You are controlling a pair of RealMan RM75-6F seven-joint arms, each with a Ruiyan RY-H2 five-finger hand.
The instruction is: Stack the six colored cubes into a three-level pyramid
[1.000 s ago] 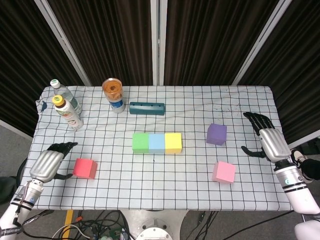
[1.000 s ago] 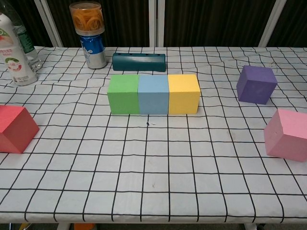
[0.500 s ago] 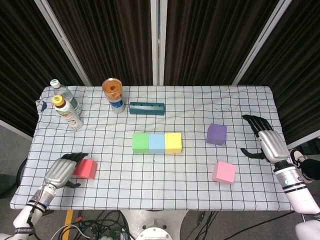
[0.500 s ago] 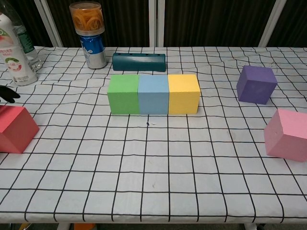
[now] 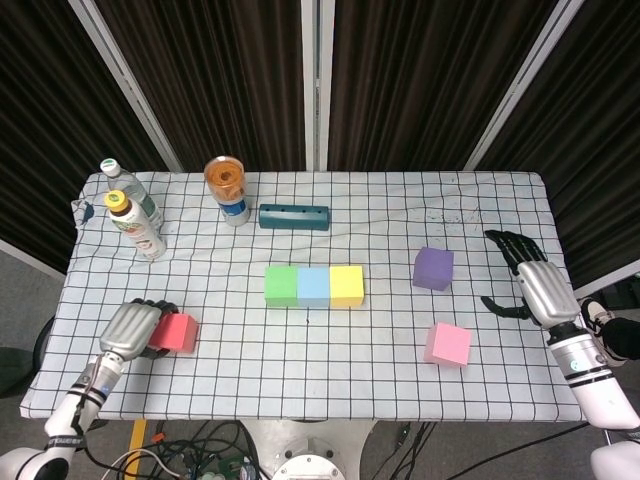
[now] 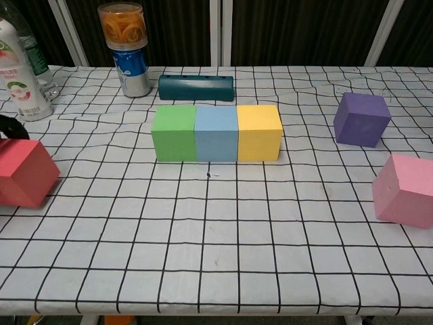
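Observation:
A row of green (image 5: 281,286), blue (image 5: 314,286) and yellow (image 5: 347,285) cubes stands touching at the table's middle. Right of the row sits the purple cube (image 5: 433,268), with the pink cube (image 5: 447,344) nearer the front. At the front left, my left hand (image 5: 130,328) grips the red cube (image 5: 176,331), fingers curled round its back side. In the chest view the red cube (image 6: 24,172) sits slightly tilted, with dark fingertips (image 6: 10,126) above it. My right hand (image 5: 530,280) hovers open by the table's right edge, apart from the purple cube.
Two bottles (image 5: 135,225) stand at the back left corner. A can with an orange-filled lid (image 5: 227,190) and a teal block (image 5: 294,217) sit behind the cube row. Checked cloth (image 5: 320,370) covers the table.
My left hand moved right along the front edge, reached the red cube and closed around it; the cube has tilted and shifted slightly. The right hand barely moved.

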